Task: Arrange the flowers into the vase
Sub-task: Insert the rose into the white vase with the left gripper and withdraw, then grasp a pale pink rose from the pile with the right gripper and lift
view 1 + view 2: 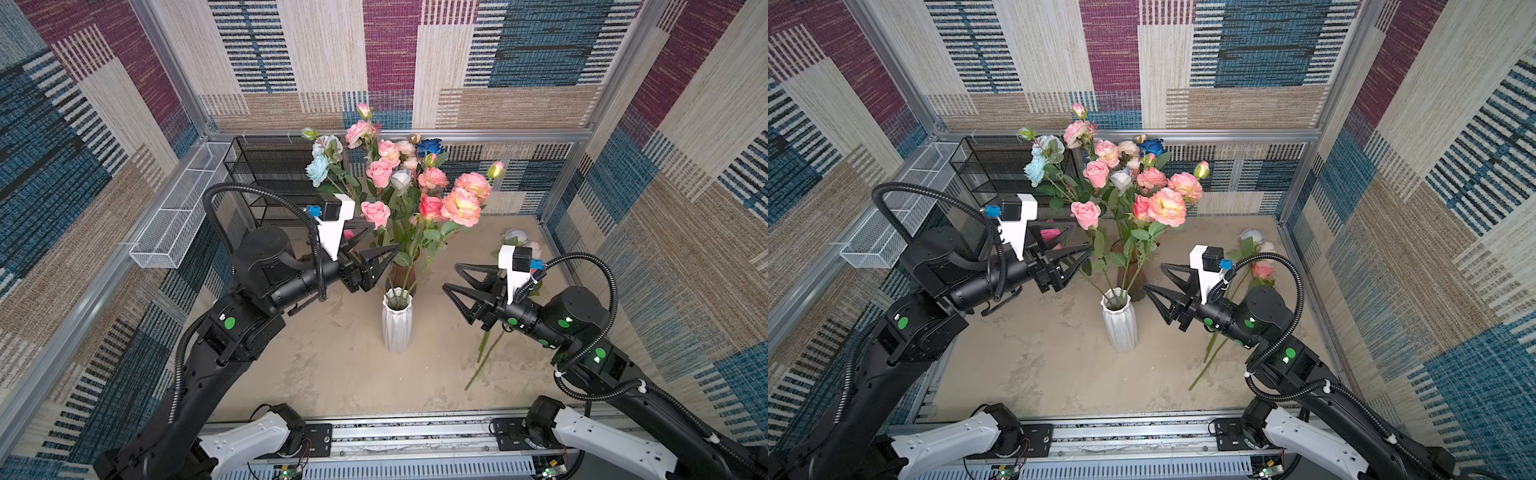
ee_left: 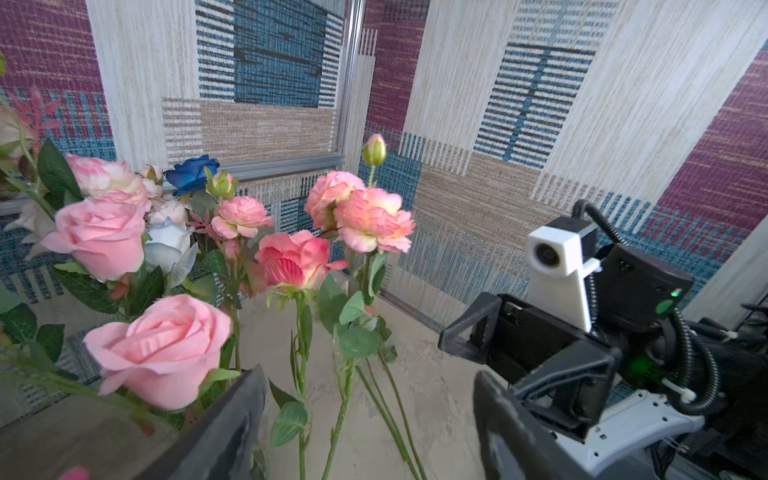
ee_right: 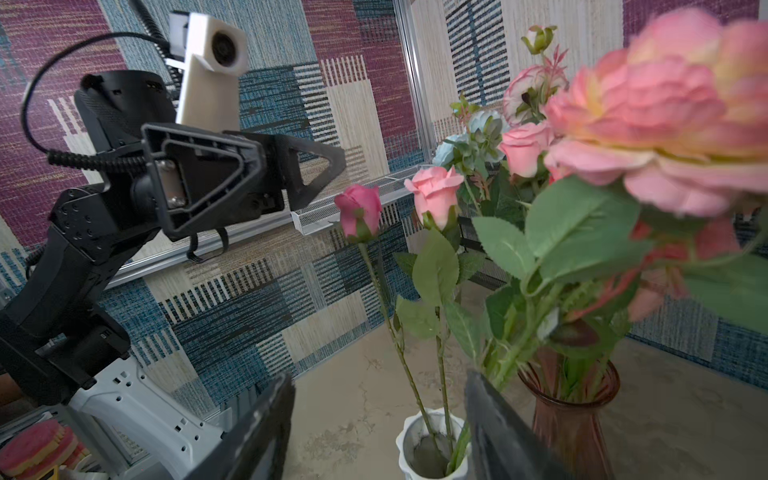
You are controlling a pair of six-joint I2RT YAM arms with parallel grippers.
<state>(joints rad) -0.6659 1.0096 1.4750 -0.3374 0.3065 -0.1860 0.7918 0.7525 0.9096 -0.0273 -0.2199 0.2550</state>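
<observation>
Presently, both claws are found wide open and empty; the left claw (image 1: pixel 384 237) is held left of the white vase (image 1: pixel 397 322), higher than its mouth; the right claw (image 1: pixel 449 276) is held right of it; two pink roses (image 3: pixel 436 191) are stood in the white vase; most flowers (image 1: pixel 461 205) are bunched in a brown glass vase (image 3: pixel 573 415) directly behind it; loose stems (image 1: pixel 484 353) are seen lying to its right.

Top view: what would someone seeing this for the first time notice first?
A big bunch of flowers, mostly pink, rises from a dark glass vase at the middle of the table. Just in front stands a white vase holding a few more, flanked by the open left gripper and right gripper.
</observation>
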